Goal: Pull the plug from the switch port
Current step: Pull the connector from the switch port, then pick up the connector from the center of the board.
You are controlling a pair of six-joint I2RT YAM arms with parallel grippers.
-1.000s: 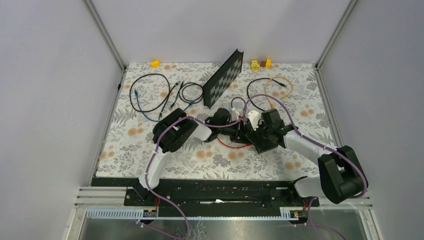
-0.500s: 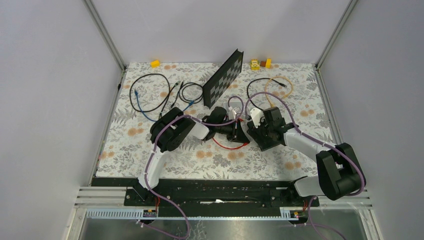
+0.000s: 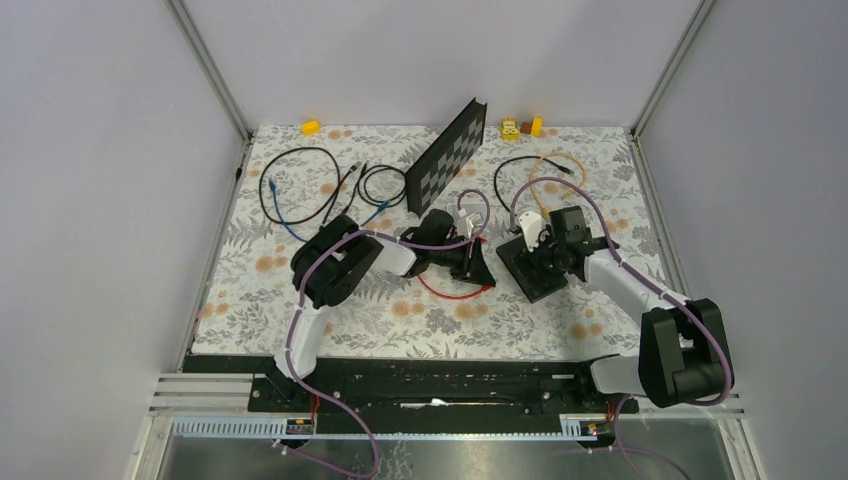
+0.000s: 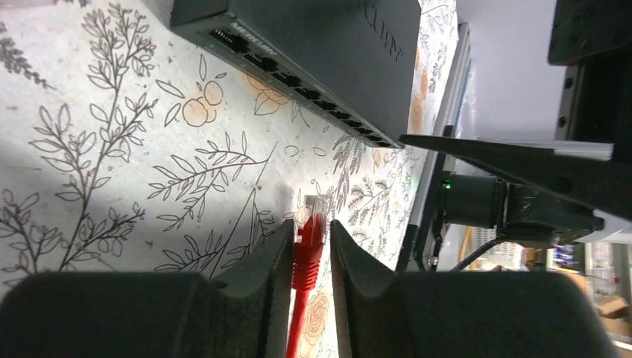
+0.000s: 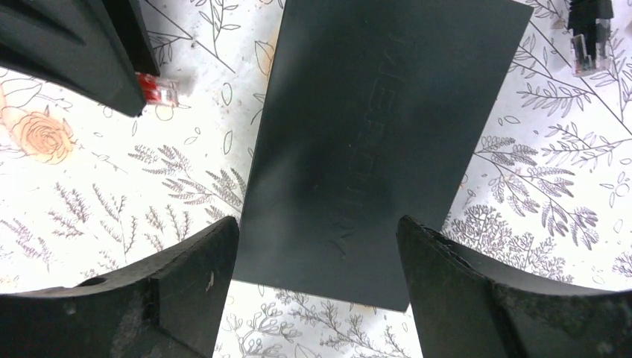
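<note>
The switch (image 3: 528,272) is a flat black box lying on the flowered mat, its row of ports (image 4: 298,86) facing my left gripper. No cable sits in the ports that show. The red plug (image 4: 309,239) is clear of the switch, with its tip (image 5: 158,89) a short way from the port edge. My left gripper (image 3: 482,265) is opening round the plug, with a little space beside it, and the red cable (image 3: 455,292) trails behind it. My right gripper (image 5: 318,224) stands wide open over the switch's (image 5: 373,134) far end with nothing held.
A black checkered board (image 3: 445,157) leans at the back centre. Loose black and blue cables (image 3: 300,190) lie at the back left, and an orange cable (image 3: 555,165) at the back right. Small yellow blocks (image 3: 522,127) sit along the back edge. A black plug (image 5: 589,37) lies beside the switch.
My right arm has shifted slightly to the right, still over the switch. A gap has appeared between the left gripper and the switch. The left arm has shifted slightly left.
</note>
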